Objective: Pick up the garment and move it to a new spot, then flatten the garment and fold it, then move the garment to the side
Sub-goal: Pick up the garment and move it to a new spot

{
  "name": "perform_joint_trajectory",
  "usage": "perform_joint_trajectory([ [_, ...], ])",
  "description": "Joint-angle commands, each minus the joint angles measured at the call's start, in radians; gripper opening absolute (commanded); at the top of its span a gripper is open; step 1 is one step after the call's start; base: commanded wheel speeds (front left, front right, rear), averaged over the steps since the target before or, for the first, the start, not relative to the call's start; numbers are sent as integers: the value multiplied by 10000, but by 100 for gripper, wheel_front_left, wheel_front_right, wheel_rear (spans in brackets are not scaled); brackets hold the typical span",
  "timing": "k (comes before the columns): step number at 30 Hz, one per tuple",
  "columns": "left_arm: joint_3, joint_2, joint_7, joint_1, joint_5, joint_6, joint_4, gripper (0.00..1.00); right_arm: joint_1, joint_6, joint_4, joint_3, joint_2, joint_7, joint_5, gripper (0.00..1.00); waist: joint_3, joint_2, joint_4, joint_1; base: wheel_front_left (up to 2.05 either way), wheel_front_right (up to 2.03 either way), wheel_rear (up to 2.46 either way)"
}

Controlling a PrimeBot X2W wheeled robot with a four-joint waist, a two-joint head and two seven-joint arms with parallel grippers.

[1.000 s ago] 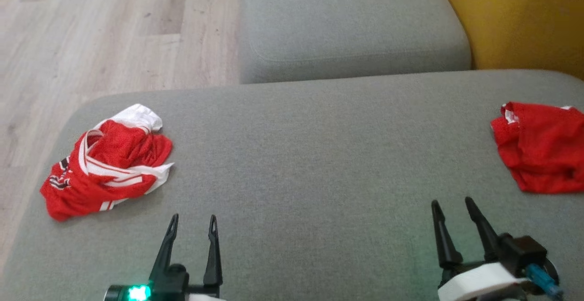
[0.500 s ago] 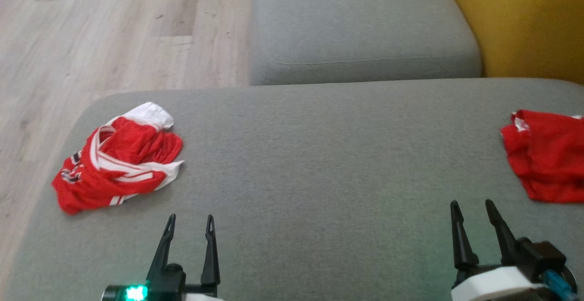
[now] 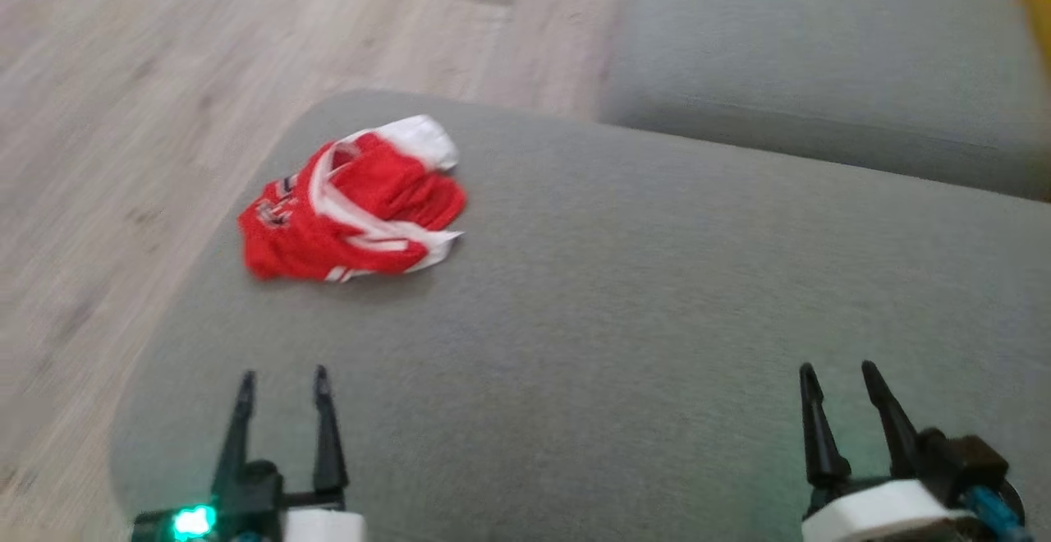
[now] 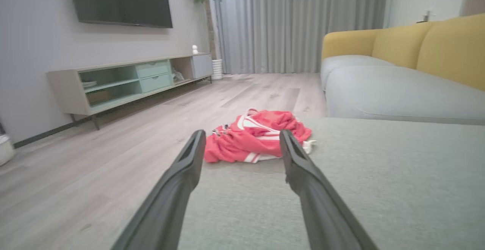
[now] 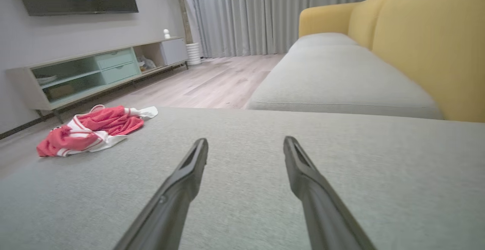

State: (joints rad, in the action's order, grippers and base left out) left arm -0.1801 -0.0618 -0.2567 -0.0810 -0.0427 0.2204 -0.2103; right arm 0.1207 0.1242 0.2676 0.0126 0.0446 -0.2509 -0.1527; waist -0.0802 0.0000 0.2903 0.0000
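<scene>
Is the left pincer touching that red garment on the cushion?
Apart. In the head view, a stretch of bare grey cushion lies between the open left pincer and the crumpled red garment ahead of it.

Head view looks steeply down on grey cushion (image 3: 657,320); both wrist views skim low along it toward TV (image 4: 121,0) — all three share red garment (image 3: 353,205).
</scene>
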Motion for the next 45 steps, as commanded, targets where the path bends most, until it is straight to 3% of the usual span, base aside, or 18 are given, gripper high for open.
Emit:
perform_joint_trajectory([
  [1,546,-49,-51,445,-54,104,445,100,-719,65,-294,274,69,-108,24,100,424,0,797,0,0,0,0],
  [8,1354,-95,-51,464,-168,207,835,100,-904,65,-355,406,266,-108,168,100,915,0,1183,0,0,0,0],
  [12,1854,-52,-51,1235,-609,-124,1142,100,-1139,65,-647,557,737,-108,274,100,1965,0,1081,0,0,0,0],
  [17,2222,-66,-51,3435,-715,-685,856,100,-1990,65,-805,503,1563,-108,369,100,3766,0,751,0,0,0,0],
  [21,2338,-65,-51,5666,-1258,-1651,-820,100,-2816,65,-866,603,2187,-109,493,100,5072,0,439,0,0,0,0],
  [27,2690,-153,87,8649,-1920,-2012,-5115,100,-3723,65,-993,876,2829,-109,674,100,6184,0,-35,0,0,0,0],
  [32,2943,-329,1011,9879,-2534,-2485,-7998,100,-3866,65,-1101,943,2995,-109,695,100,6539,0,-326,0,0,0,0],
  [33,2988,-352,1135,10000,-2652,-2633,-8405,25,-3858,65,-1103,921,2986,-109,694,100,6540,0,-362,0,0,0,0],
  [34,3083,-350,1175,10101,-2842,-2828,-8712,0,-3845,65,-1097,906,2960,-109,693,100,6517,0,-401,0,0,0,0],
  [41,2834,-865,2,10448,-2435,-2976,-8593,0,-3641,65,-923,886,2561,-109,615,100,5779,0,-464,0,0,0,0],
  [45,2406,-1304,-45,10125,-1283,-2651,-5991,0,-3546,65,-726,1106,2020,-109,439,100,4628,0,-752,0,0,0,0],
])
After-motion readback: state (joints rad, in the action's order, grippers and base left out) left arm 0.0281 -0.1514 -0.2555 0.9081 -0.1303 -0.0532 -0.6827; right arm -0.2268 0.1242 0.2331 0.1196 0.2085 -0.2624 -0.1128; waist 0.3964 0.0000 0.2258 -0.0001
